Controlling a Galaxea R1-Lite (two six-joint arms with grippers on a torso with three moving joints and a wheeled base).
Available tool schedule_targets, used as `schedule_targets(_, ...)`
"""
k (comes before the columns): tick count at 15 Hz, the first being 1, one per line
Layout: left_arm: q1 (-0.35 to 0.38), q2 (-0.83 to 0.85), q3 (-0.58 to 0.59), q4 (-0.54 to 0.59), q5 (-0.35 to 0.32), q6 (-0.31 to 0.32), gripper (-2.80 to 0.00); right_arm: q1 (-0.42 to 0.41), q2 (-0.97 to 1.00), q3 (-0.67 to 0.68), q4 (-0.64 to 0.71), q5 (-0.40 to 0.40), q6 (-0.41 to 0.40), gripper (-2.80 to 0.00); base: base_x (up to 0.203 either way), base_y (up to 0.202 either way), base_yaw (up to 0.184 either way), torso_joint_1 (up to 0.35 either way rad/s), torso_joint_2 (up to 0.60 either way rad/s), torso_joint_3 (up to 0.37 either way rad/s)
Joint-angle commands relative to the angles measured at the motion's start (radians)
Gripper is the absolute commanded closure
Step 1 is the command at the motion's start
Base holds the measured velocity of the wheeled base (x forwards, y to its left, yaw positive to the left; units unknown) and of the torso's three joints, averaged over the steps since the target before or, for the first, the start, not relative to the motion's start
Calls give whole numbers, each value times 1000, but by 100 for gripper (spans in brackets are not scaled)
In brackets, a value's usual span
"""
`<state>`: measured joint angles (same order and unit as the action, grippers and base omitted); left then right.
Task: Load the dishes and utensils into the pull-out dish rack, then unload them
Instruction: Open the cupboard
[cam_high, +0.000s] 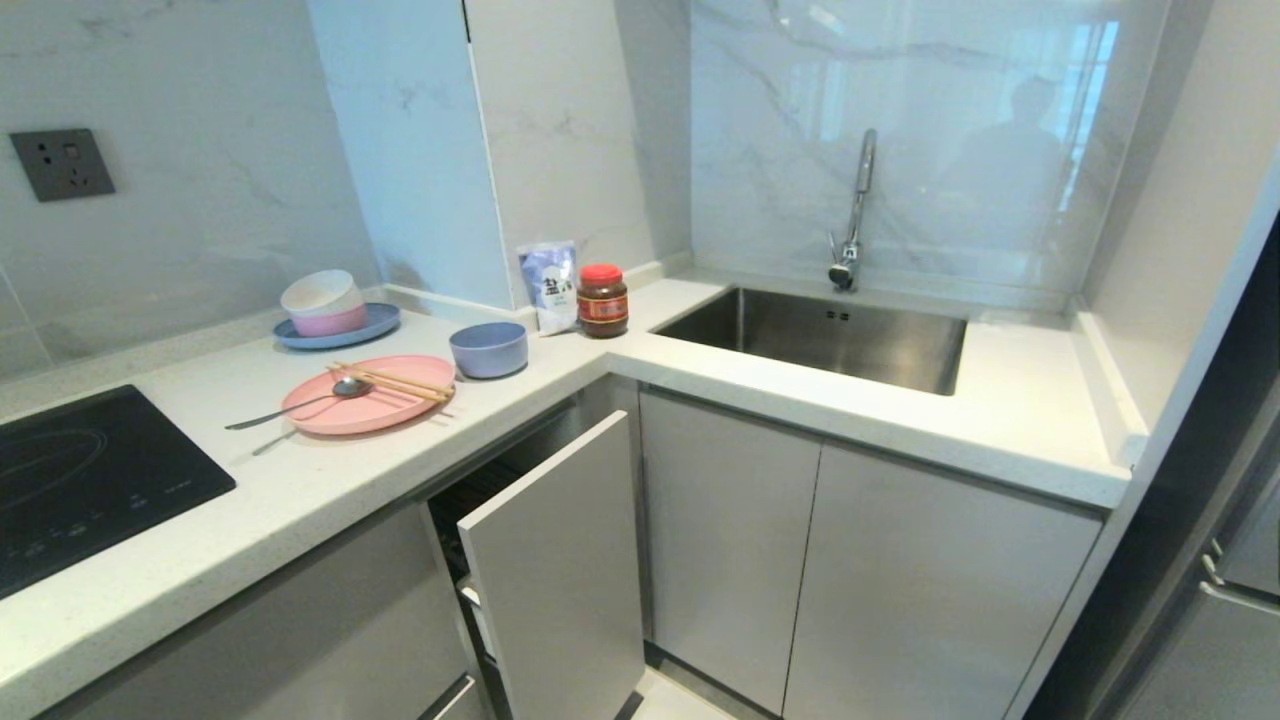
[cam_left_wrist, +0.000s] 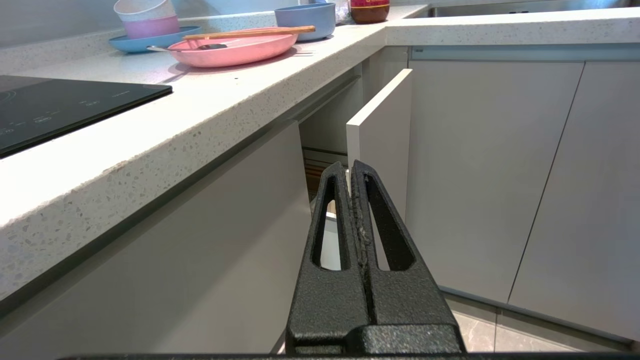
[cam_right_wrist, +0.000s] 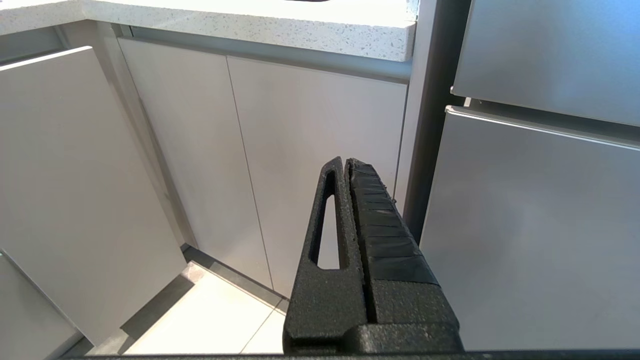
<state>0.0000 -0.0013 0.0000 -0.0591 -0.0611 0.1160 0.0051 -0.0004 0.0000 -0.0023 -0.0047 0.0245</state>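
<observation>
The left gripper (cam_left_wrist: 351, 167) is matte black with a rough, pebbled finish. Its two fingers (cam_left_wrist: 334, 220) are long tapering wedges, each pierced by a slim elongated slot, and they widen into one blocky base with a straight seam down the middle. Along the inner edges where the fingers meet, the pad surface is worn and crumbly, with pale flecks.

The right gripper (cam_right_wrist: 346, 162) has the same black grainy body and blocky base. One of its fingers (cam_right_wrist: 327, 220) shows the elongated slot; the other finger is wrapped in smooth black tape laid in overlapping bands, giving it a ribbed look from tip to base.
</observation>
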Motion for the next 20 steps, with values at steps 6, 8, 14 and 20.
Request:
schedule_targets(6,0,1,26,-1,0,-1,0,1,-4,2,-1,0,0,0,0,0,0,0,0,0)
schedule_targets(8,0,1,26,-1,0,-6,0,1,-4,2,-1,0,0,0,0,0,0,0,0,0)
schedule_targets(14,0,1,26,1,1,-20,0,1,-3,2,0,0,0,0,0,0,0,2,3,-158)
schedule_targets(20,0,1,26,2,15,-56,0,0,-4,2,-1,0,0,0,0,0,0,2,1,-199)
